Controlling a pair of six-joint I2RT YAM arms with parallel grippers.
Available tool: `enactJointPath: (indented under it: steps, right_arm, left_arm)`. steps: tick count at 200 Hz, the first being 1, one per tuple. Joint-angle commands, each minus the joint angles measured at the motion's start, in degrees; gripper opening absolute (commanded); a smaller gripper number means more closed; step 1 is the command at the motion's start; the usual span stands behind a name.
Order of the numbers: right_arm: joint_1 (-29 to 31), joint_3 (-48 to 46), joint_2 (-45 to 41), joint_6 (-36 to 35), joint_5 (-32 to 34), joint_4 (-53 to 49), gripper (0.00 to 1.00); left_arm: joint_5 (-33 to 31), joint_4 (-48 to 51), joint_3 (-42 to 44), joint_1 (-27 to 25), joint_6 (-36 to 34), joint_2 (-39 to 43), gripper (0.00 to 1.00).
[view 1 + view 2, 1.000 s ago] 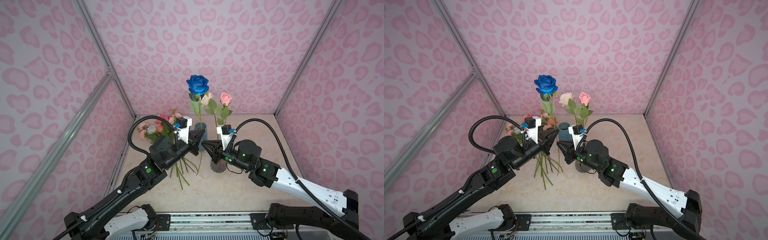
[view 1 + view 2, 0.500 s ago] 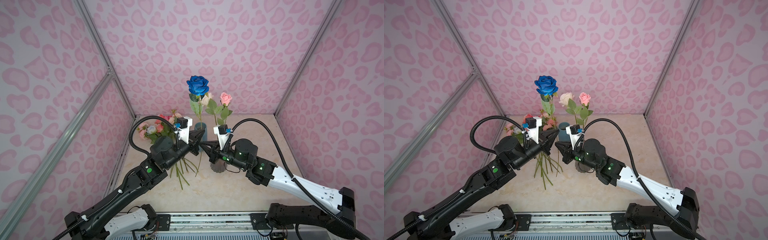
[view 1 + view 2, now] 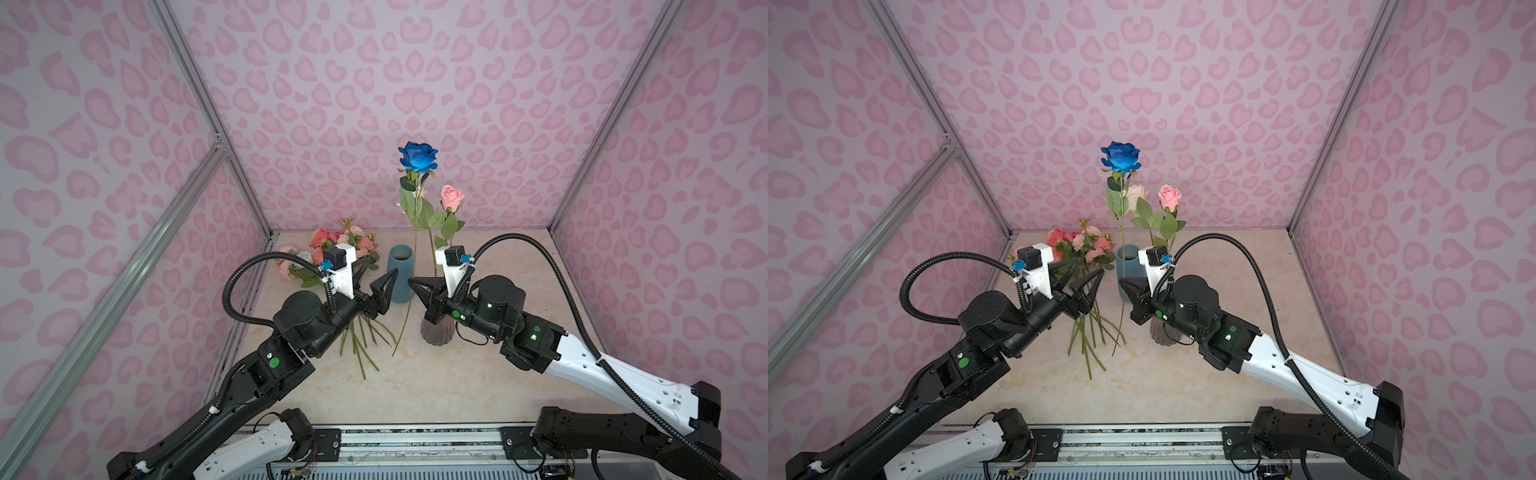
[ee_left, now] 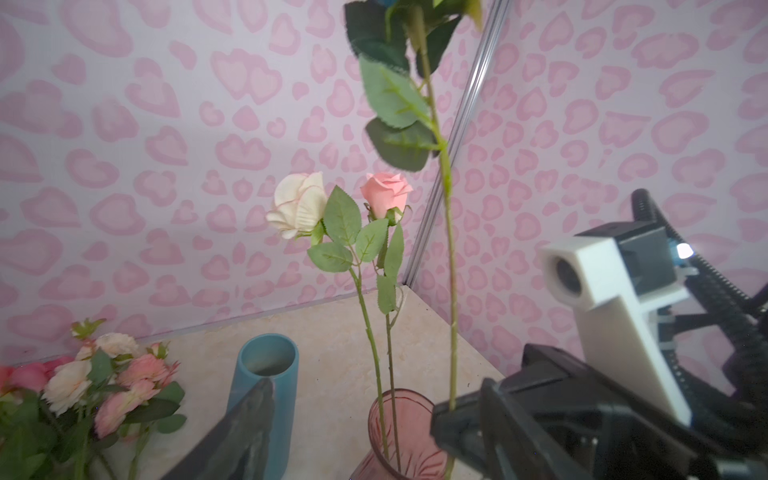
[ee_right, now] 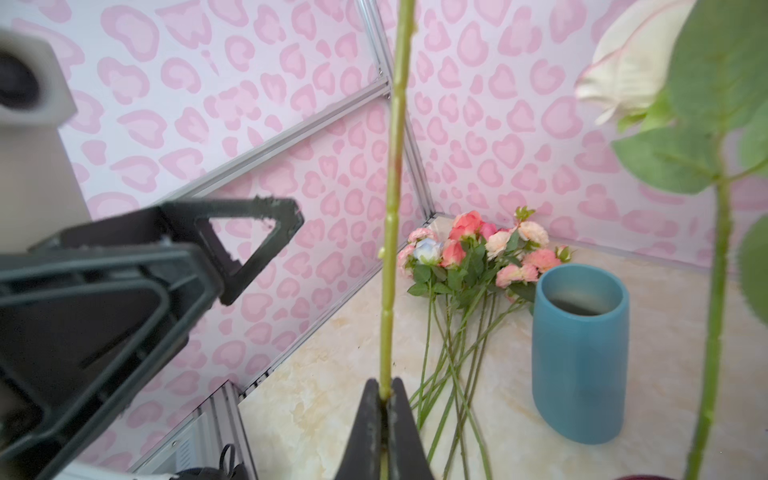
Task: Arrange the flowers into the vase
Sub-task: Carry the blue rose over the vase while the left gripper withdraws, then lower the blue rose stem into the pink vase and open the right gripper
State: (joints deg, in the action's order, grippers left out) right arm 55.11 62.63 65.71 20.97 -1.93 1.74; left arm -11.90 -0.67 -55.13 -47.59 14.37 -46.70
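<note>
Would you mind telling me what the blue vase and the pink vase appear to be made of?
Blue vase: probably glazed ceramic or plastic, since it is opaque and smooth with a soft satin sheen. Pink vase: apparently tinted glass, possibly clear plastic; it is translucent and ribbed, with rose stems visible through it.

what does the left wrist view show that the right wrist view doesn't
Only left wrist: the pink rose, and two stems standing in the pink glass vase. Only right wrist: the pale blue flower in the bunch. Both: the blue vase, the cream rose, and the right gripper shut on the blue rose stem.
</note>
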Motion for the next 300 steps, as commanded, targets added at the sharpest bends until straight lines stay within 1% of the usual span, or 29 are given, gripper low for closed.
enactJointPath:
  steps: [1, 20, 44, 64, 77, 88, 97, 122, 149, 176, 202, 219, 236, 274, 300]
  right_arm:
    - [0.0, 1.9, -1.6, -6.2, 5.5, -2.2, 0.02]
    - [-1.8, 3.5, -3.4, -8.0, 7.4, -2.1, 0.02]
    - [-6.9, 7.8, -4.4, -8.7, 6.5, -4.2, 0.01]
    - [-10.6, 11.0, -4.6, -11.1, 7.1, -5.8, 0.01]
    - [-12.1, 11.8, -4.9, -13.6, 9.6, -6.4, 0.01]
    - [-13.0, 10.5, -5.5, -15.7, 13.3, -5.2, 0.01]
    - [-14.2, 9.7, -5.6, -15.5, 13.8, -4.7, 0.01]
    - [-17.3, 8.0, -5.1, -12.2, 11.7, -4.8, 0.01]
    - [-17.5, 3.8, -4.9, -9.1, 11.1, -4.0, 0.01]
    - [-17.4, -1.6, -4.7, -3.4, 9.6, -2.9, 0.03]
    - [-16.9, -5.6, -4.5, 1.5, 9.3, -4.1, 0.09]
    - [-16.3, -6.9, -4.7, 2.3, 9.3, -5.5, 0.17]
    - [-15.2, -7.1, -4.8, 1.8, 9.6, -7.2, 0.21]
    - [-13.6, -7.8, -5.9, 2.4, 10.6, -9.3, 0.24]
    - [-13.5, -8.1, -8.4, 2.6, 10.5, -10.0, 0.24]
  left_arm:
    - [-8.5, 1.7, 3.5, 0.1, 0.4, 4.7, 0.78]
    - [-12.4, 2.9, 6.7, 0.1, 1.5, 8.6, 0.79]
    - [-14.6, 6.6, 8.3, 0.1, 1.9, 12.3, 0.79]
    - [-16.8, 9.1, 9.4, 0.1, 2.7, 14.9, 0.79]
    - [-17.4, 9.7, 10.4, 0.1, 3.1, 16.6, 0.79]
    - [-17.7, 9.8, 11.5, 0.1, 3.2, 17.7, 0.79]
    - [-18.2, 9.9, 12.2, 0.1, 3.2, 18.4, 0.79]
    - [-18.9, 10.4, 12.5, 0.1, 3.1, 18.8, 0.80]
    - [-18.1, 10.5, 12.7, 0.1, 3.4, 18.5, 0.80]
    - [-17.8, 10.2, 13.7, 0.1, 3.9, 17.5, 0.80]
    - [-17.1, 10.2, 13.3, 0.1, 4.2, 16.1, 0.80]
    - [-17.0, 9.8, 13.2, 0.1, 4.2, 15.4, 0.80]
    - [-16.8, 9.4, 13.5, 0.1, 4.7, 14.6, 0.80]
    - [-16.4, 9.0, 14.1, 0.1, 6.4, 12.6, 0.80]
    - [-18.9, 9.0, 14.2, 0.1, 7.3, 10.5, 0.80]
